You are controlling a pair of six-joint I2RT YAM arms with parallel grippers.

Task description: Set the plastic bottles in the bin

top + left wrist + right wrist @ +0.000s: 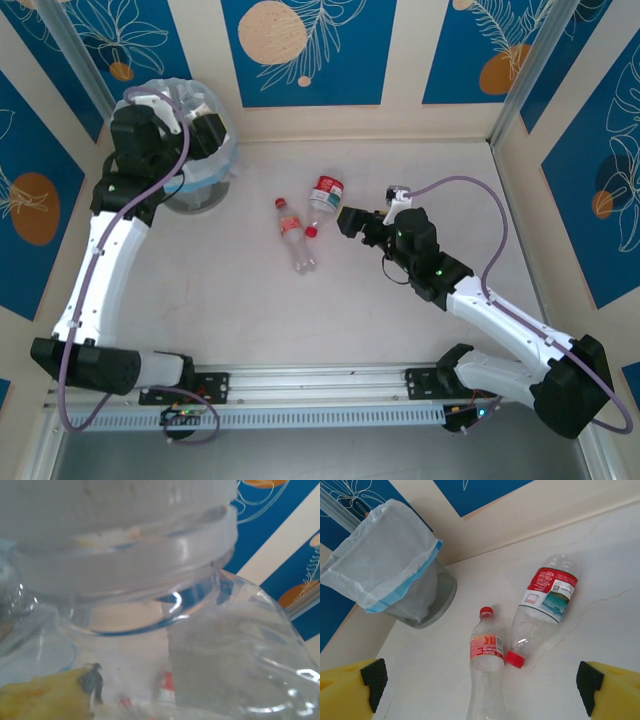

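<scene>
Although both are red-capped, the slim bottle point(485, 680) lies beside a wider bottle point(546, 597).

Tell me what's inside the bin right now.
Contents hidden. From above, the left arm covers the mouth of the bin; from the right wrist, its liner blocks the inside. The left gripper holds a clear bottle there.

I'm driving two slim robot arms, the left arm point(100, 265) and the right arm point(500, 320), each with glossy white link shells and bulky matte black joint housings. A thin lavender cable point(462, 179) runs along each one. Small green lights point(437, 271) glow on the right arm's wrist. The right gripper point(480, 687) has chunky yellow fingers point(342, 690) tipped with black pads point(374, 677).
</scene>
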